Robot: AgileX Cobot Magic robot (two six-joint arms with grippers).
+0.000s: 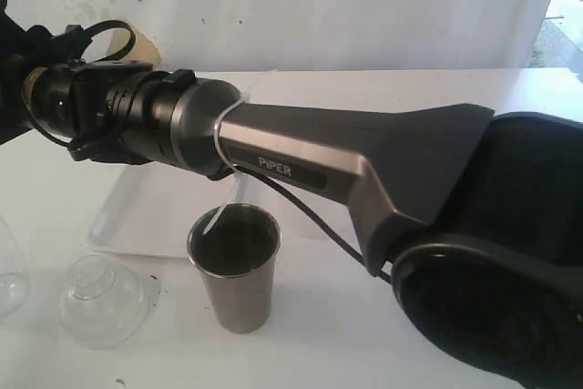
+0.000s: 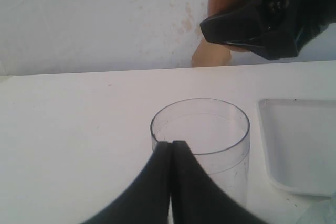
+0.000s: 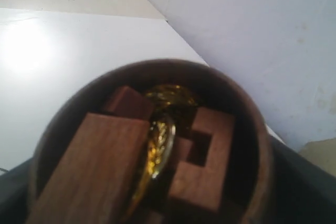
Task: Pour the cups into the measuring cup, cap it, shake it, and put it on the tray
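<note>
Right pincer (image 2: 252, 24), upper right of the left wrist view, grips the wooden cup (image 3: 157, 65), apart from the measuring cup (image 2: 220, 156) standing at lower centre. The cup carries bulky blocks (image 3: 205, 156).

Risk: the blocks slide out together, strike the rim, and scatter over the surface (image 2: 79, 129) or topple the measuring cup.

Left pincer (image 2: 171, 148) is closed on nothing, so nothing steadies that vessel.
</note>
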